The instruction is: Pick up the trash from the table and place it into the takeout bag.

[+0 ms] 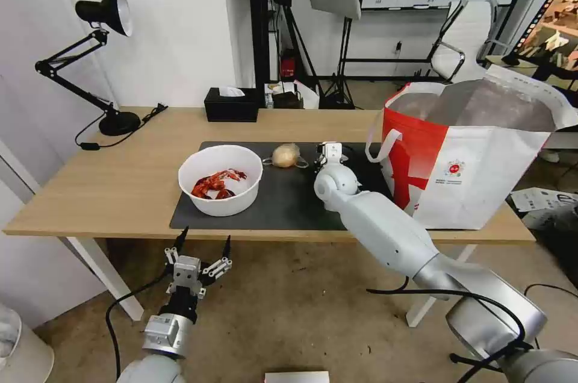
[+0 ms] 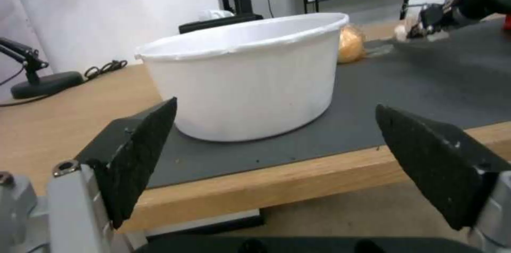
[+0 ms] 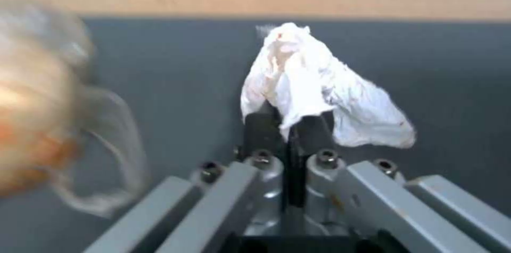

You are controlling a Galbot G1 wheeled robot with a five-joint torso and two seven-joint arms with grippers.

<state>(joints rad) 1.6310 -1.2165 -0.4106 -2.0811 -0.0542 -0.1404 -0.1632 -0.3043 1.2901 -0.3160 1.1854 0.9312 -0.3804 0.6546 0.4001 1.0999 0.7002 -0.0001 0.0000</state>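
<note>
Left gripper (image 1: pixel 203 243) held level just in front of counter (image 1: pixel 90 190) front edge, jaws spread wide, holding nothing. One white bowl (image 1: pixel 221 179) of red crayfish shells straight ahead of those jaws on dark mat (image 1: pixel 283 202). One small clear bag with beige lump (image 1: pixel 285 156) just left of right gripper (image 1: pixel 330 153). Right jaws pinched tight on one crumpled tissue (image 3: pixel 319 89), lifted above mat. One takeout bag (image 1: pixel 469 154) stands open to right of those jaws. One black tissue box (image 1: pixel 231 105) at counter's far edge.
</note>
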